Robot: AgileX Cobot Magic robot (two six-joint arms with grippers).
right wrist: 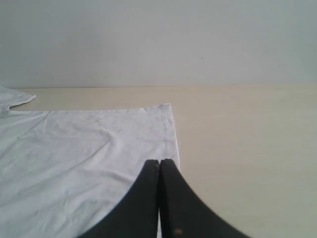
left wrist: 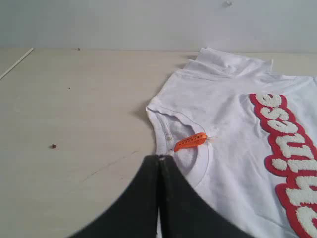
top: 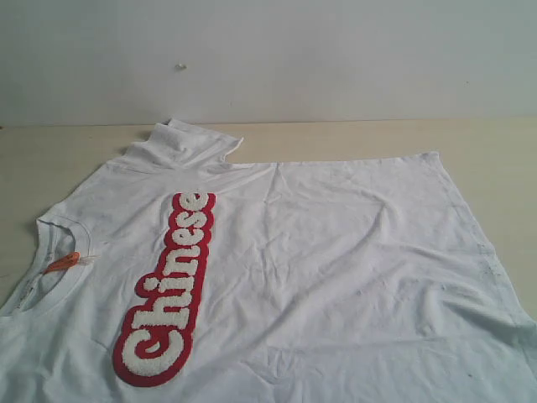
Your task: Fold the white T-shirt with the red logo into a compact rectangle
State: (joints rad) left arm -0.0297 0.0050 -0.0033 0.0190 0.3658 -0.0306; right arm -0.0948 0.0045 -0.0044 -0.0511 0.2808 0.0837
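The white T-shirt (top: pixel 336 252) lies spread flat, front up, on the table, with its collar (top: pixel 42 243) and orange neck tag (top: pixel 63 262) at the left and its hem at the right. The red logo (top: pixel 168 294) runs across the chest. The far sleeve (top: pixel 189 143) is bunched up. Neither gripper shows in the exterior view. In the left wrist view my left gripper (left wrist: pixel 161 157) is shut and empty, its tips lined up with the collar rim beside the tag (left wrist: pixel 190 141). My right gripper (right wrist: pixel 159 161) is shut and empty, over the hem edge (right wrist: pixel 174 134).
The beige table (top: pixel 487 151) runs back to a plain white wall (top: pixel 336 59). Bare tabletop lies beside the collar (left wrist: pixel 74 109) and past the hem (right wrist: pixel 247 139). A small dark speck (left wrist: pixel 52 146) sits on the table.
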